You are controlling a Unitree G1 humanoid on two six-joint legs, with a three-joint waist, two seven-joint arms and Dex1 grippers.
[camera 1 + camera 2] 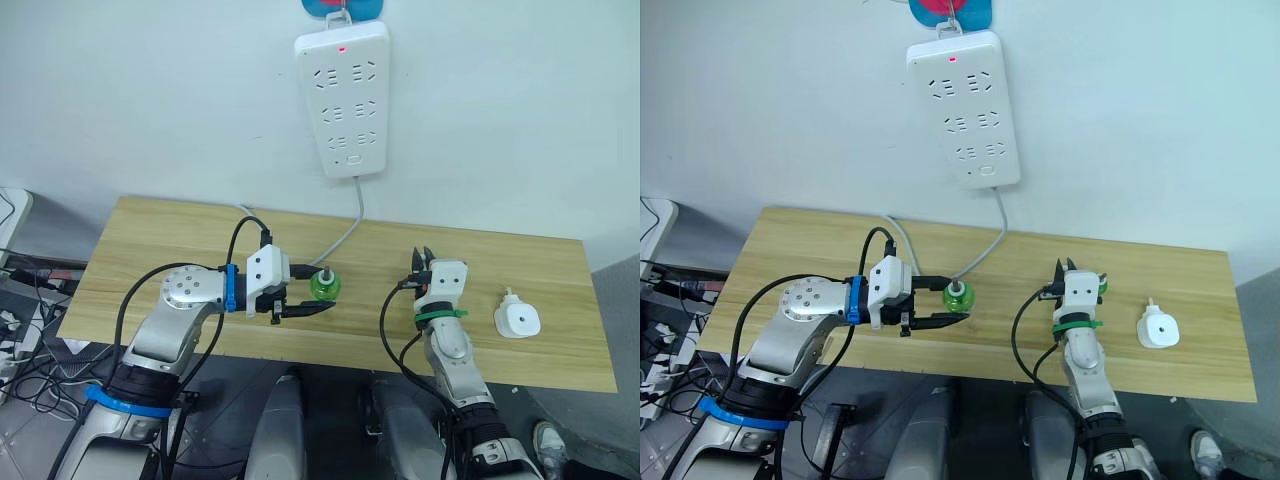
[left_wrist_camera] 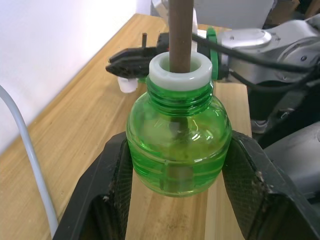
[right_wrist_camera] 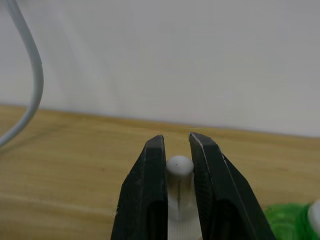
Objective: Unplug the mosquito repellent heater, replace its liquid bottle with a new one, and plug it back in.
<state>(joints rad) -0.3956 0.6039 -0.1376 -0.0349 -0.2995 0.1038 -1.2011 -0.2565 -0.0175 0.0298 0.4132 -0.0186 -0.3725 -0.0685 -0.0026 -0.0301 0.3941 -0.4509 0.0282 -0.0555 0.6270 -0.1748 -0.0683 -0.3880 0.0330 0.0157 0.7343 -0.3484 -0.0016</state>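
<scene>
Left gripper [image 1: 300,291]: fingers [image 2: 107,200] narrow around a capless green bottle [image 2: 177,145] with wick, upright above the table [image 1: 150,240].

Right gripper [image 3: 177,145]: clamped on a small white cap [image 3: 179,167]; another green bottle [image 3: 290,220] just beside.

Heater [image 1: 517,319]: unplugged, at the table's right end.

Risks, as judged: wick snapping, bottle tipping.

Obstruction: power strip [image 1: 343,95] cable [image 1: 345,235] near the left gripper.

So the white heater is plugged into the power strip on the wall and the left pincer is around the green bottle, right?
Not quite. The heater is unplugged and lies on the table, as the left eye view shows. The left pincer is around the green bottle.
</scene>
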